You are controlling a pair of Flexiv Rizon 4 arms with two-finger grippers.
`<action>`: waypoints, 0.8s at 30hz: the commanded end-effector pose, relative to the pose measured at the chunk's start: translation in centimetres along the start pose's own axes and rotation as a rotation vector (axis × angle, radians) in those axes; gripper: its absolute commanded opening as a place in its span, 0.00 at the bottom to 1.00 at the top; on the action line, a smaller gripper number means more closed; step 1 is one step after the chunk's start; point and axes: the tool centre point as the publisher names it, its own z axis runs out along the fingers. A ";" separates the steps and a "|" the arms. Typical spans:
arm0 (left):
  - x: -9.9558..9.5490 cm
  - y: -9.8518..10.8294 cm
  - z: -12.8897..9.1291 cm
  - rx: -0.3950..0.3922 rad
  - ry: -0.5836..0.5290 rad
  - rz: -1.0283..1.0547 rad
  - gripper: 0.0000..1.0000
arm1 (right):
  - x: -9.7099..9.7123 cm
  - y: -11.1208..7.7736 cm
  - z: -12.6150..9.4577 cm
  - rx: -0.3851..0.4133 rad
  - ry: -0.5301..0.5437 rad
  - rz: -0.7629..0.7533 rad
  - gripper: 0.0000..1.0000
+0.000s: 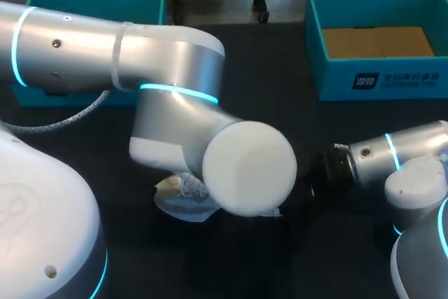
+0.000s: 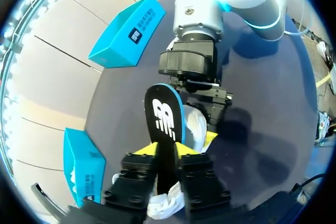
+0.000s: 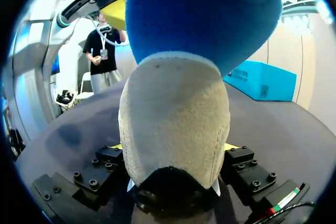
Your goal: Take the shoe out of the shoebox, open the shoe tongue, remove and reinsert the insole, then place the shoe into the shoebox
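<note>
Between left jaws, upright insole (image 2: 164, 121)

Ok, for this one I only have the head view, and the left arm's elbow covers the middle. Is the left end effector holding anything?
Observer: Yes, the left wrist view shows the left end effector shut on the insole, which is black with a blue edge and stands upright in its grasp.
Operator: And the shoe?
Observer: The right end effector is shut on the shoe, gripping its beige end.
</note>
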 end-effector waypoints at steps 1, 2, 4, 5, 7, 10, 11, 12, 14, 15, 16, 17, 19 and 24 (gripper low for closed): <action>0.5 0.9 0.4 0.026 -0.008 -0.005 0.44 | 0.4 -0.4 0.3 0.003 -0.001 0.001 0.00; 0.6 0.8 0.6 0.028 -0.008 -0.006 0.45 | 0.4 -0.4 0.3 0.003 -0.001 0.001 0.00; 0.8 0.8 0.8 0.034 -0.007 -0.008 0.47 | 0.4 -0.4 0.3 0.003 -0.001 0.001 0.00; 0.9 0.7 0.9 0.035 -0.008 -0.009 0.48 | 0.4 -0.4 0.3 0.003 -0.001 0.001 0.00; 1.1 0.7 1.1 0.036 -0.008 -0.010 0.51 | 0.4 -0.4 0.3 0.003 -0.001 0.001 0.00; 1.2 0.6 1.3 0.034 -0.005 -0.012 0.56 | 0.4 -0.4 0.3 0.003 -0.001 0.001 0.00; 1.2 0.6 1.3 0.035 -0.001 -0.013 0.64 | 0.4 -0.4 0.3 0.003 -0.001 0.001 0.00; 1.2 0.6 1.3 0.036 0.000 -0.014 0.71 | 0.4 -0.4 0.3 0.003 -0.001 0.001 0.00; 1.2 0.6 1.2 0.038 0.003 -0.019 0.78 | 0.4 -0.4 0.3 0.003 -0.001 0.001 0.00; 1.1 0.6 1.2 0.039 0.002 -0.022 0.82 | 0.4 -0.4 0.3 0.003 -0.001 0.001 0.00; 1.1 0.6 1.1 0.038 0.001 -0.024 0.95 | 0.4 -0.4 0.3 0.003 -0.001 0.001 0.00; 1.1 0.7 1.1 0.039 -0.001 -0.027 1.00 | 0.4 -0.4 0.3 0.003 -0.001 0.001 0.00; 1.1 0.6 1.1 0.039 -0.001 -0.031 1.00 | 0.4 -0.4 0.3 0.003 -0.001 0.001 0.00; 0.4 0.6 0.8 0.026 0.005 -0.066 1.00 | 0.4 -0.4 0.3 0.003 -0.001 0.001 0.00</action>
